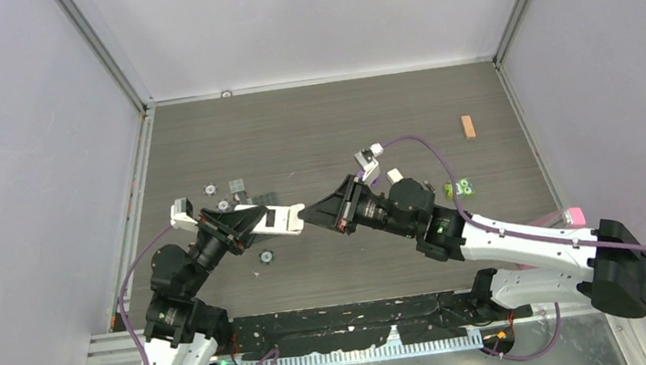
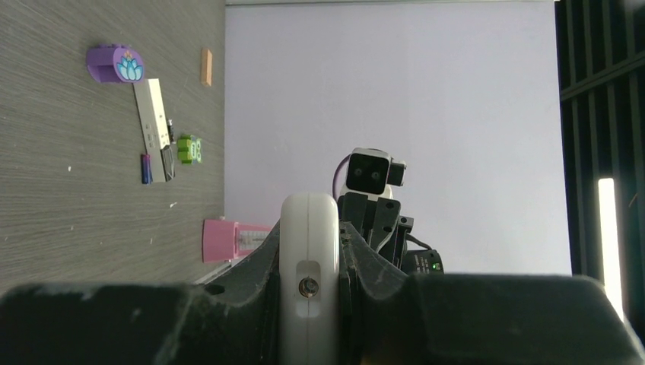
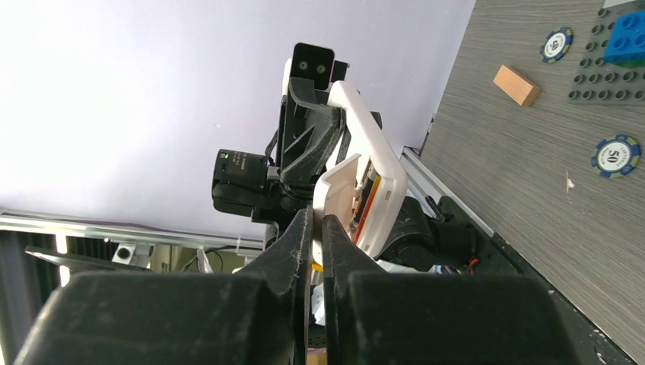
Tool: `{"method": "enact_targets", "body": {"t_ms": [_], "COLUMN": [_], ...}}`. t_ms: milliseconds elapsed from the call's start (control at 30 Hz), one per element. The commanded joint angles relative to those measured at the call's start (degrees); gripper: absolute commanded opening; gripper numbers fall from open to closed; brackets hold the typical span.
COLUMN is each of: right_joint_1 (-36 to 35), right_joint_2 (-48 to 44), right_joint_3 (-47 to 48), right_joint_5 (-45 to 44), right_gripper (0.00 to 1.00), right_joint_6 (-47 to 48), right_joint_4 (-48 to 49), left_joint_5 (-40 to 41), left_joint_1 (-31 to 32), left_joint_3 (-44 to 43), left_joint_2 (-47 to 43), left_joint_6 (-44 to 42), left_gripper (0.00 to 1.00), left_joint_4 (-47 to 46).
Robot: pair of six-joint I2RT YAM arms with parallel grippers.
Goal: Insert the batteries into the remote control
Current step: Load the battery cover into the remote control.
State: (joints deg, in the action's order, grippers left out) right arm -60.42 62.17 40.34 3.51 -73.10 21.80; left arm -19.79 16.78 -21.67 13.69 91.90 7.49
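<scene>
Grey wood-grain surface between pale walls. Grips a wide white plastic remote edgewise in the left tool, jaws tight on both flat sides, left of centre. Meets it from the right with the right tool, fingers pinched almost together at the edge of a lifted white flap, orange-red visible beneath; cannot tell whether gripped. Shows the long narrow white bar-shaped remote control lying flat right of centre, untouched, a blue-purple cylindrical battery just beside its black end, a green block near.
</scene>
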Motion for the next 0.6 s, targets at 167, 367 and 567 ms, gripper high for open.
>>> {"method": "enact_targets", "body": {"t_ms": [167,367,567], "right_joint_1": [0.3,0.3,0.4], "right_joint_2": [1.6,1.2,1.0], "right_joint_3": [-0.4,-1.7,-3.0], "right_joint_5": [0.5,0.5,0.3], "right_gripper": [0.05,0.05,0.05], "right_joint_6": [-3.2,-4.8,-5.9], "right_joint_4": [5.5,10.3,17.9], "left_joint_5": [-2.2,-2.0,-1.7], "left_joint_1": [0.0,0.0,0.0], "left_joint_3": [-1.3,-0.7,-0.4], "left_joint_2": [-0.5,-0.3,-0.7], "left_joint_6": [-2.0,-0.6,-0.5], "left_gripper": [0.00,0.00,0.00], "left_joint_4": [-7.1,-9.0,-8.6]}}
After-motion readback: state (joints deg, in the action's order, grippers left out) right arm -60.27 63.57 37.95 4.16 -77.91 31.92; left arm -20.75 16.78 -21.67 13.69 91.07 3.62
